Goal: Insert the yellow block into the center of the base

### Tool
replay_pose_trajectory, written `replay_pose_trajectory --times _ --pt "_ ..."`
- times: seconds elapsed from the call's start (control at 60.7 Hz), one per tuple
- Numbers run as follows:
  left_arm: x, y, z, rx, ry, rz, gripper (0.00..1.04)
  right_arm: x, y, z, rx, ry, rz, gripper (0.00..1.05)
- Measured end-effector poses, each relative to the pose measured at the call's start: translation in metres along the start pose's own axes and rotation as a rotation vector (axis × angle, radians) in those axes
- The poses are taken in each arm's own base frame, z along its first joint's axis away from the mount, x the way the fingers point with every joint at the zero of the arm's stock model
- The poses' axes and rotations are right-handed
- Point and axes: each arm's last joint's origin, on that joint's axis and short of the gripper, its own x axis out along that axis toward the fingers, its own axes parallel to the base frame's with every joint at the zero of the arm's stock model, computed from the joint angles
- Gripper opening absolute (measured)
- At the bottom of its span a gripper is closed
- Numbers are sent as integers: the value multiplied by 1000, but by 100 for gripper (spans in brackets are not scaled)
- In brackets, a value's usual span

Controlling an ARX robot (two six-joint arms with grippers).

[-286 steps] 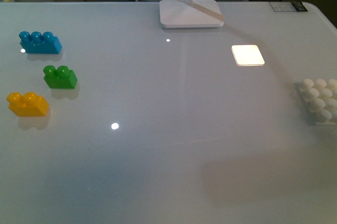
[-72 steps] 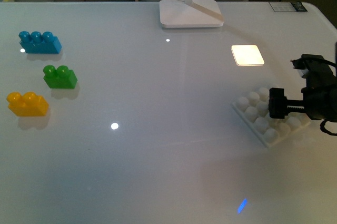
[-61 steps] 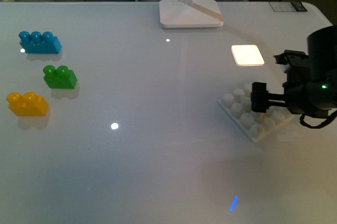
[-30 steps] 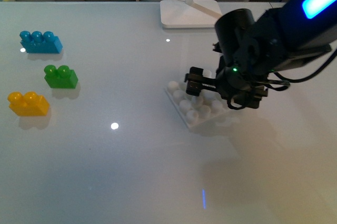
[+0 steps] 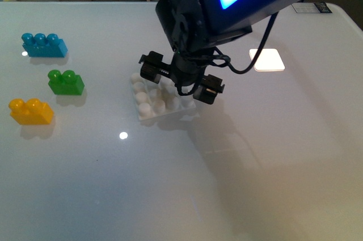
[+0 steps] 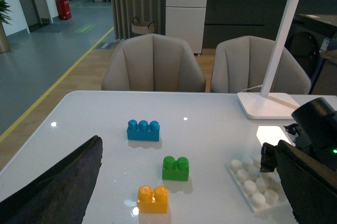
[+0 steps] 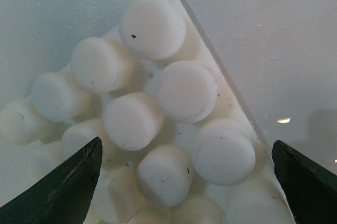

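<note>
White table, base [image 5: 148, 105] skewed.

I'm seeing a glossy white table [image 5: 238, 184] mirroring the lamp light, smooth semi-matt white plastic base [image 7: 174, 108] showing tiny dark specks on its studs, shiny yellow block [image 5: 30, 111] at left, matt black right gripper [image 5: 180, 81], upholstered beige chairs [image 6: 152, 65] looking soft

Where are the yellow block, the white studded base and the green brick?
yellow block [image 5: 31, 111]: front view, its front face.
base [image 5: 148, 106]: front view, a stud near its left edge.
green brick [image 6: 176, 168]: left wrist view, its front face.
</note>
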Motion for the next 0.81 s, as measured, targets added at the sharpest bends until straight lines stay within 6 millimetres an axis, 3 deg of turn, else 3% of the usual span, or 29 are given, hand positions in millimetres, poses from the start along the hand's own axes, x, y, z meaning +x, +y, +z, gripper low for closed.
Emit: replay_pose_trajectory --times 0.379,0.807 --pt "0 0 0 0 0 0 97 9 40 -8 56 27 68 96" --pt "0 0 0 0 0 0 97 4 31 -7 94 -4 95 96"
